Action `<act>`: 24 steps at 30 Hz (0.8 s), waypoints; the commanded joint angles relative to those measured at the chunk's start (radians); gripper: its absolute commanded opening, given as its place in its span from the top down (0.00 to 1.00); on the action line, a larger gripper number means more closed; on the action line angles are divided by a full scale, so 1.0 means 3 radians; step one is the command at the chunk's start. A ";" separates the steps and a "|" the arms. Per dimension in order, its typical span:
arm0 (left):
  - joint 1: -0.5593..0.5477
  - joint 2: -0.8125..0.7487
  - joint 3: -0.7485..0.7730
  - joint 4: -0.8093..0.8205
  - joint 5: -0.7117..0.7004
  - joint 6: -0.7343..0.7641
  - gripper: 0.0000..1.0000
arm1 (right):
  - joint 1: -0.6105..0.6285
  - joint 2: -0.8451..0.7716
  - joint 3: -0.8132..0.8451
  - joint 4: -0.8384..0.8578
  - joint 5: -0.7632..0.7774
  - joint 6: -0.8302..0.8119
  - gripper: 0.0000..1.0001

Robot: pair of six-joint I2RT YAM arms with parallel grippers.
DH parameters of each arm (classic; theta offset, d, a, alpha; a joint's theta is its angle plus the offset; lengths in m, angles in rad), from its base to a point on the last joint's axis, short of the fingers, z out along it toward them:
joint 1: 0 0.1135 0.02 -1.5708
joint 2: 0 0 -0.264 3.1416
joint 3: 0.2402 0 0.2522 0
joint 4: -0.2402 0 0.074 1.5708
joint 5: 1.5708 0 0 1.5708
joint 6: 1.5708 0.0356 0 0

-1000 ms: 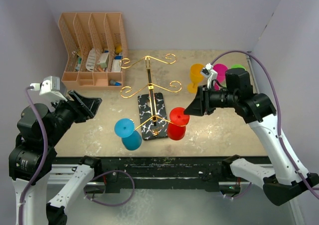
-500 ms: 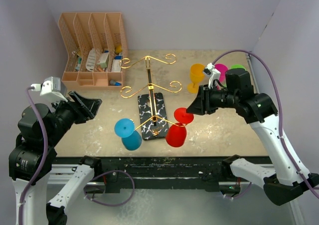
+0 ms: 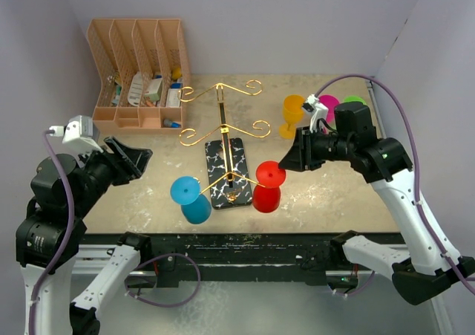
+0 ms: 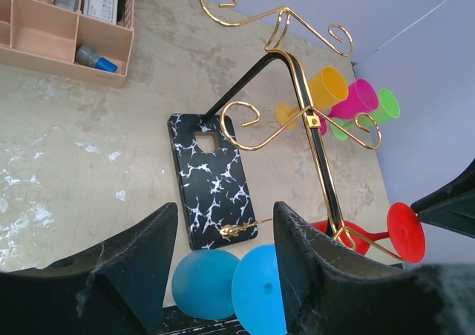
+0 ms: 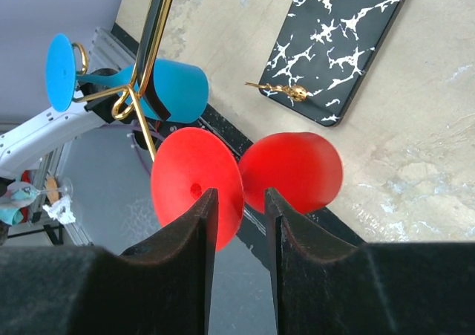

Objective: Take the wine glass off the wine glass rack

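Currently, the right pincer (image 5: pixel 239 200) is holding still. Its jaws are standing nearer together than a second ago and are straddling the rim of the red plastic wine glass's round foot. A slim gap is still showing between the jaws, so the views are not confirming a firm clamp.

Over that same second the glass has been swinging: its bowl was tipping out toward 7 o'clock and is now settling back. Judged from this, the pincer has already touched the glass and the lift-off step is not yet beginning.

The glass is hanging bowl-down from the lower right arm of the thin gold wire wine glass rack (image 3: pixel 223 119). That arm lies at 4 o'clock of the rack's black white-veined marble base (image 3: pixel 217 160), near the centre of the table (image 3: pixel 334 194).

The left pincer (image 4: pixel 225 223) is holding nothing. Its jaws are standing wide and unchanged at 9 o'clock of the table.

Containers:
- The peach slotted desk organiser (image 3: pixel 133 24) is sitting at 10 o'clock, and its slots are carrying small bottles and packets.
- A blue plastic wine glass (image 3: pixel 194 205) is hanging at 8 o'clock of the base.
- A yellow glass (image 3: pixel 293 112), a magenta glass (image 3: pixel 329 106) and a green glass (image 3: pixel 355 99) are grouped at 2 o'clock.
- No contents are showing in any glass.
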 commanded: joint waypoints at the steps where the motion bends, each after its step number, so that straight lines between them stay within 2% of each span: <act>1: 0.0008 -0.0026 -0.0041 0.0081 -0.0054 0.0041 0.42 | 0.0015 -0.0022 0.0054 -0.0053 -0.0139 -0.0086 0.66; 16: 0.0008 -0.0048 -0.0088 0.0072 -0.0090 0.0043 0.42 | 0.0052 0.0011 -0.0018 0.0007 -0.0172 -0.0116 0.63; 24: 0.0008 -0.0064 -0.0113 0.0060 -0.0125 0.0067 0.42 | 0.0164 0.0106 0.0007 0.0124 -0.0197 -0.0050 0.69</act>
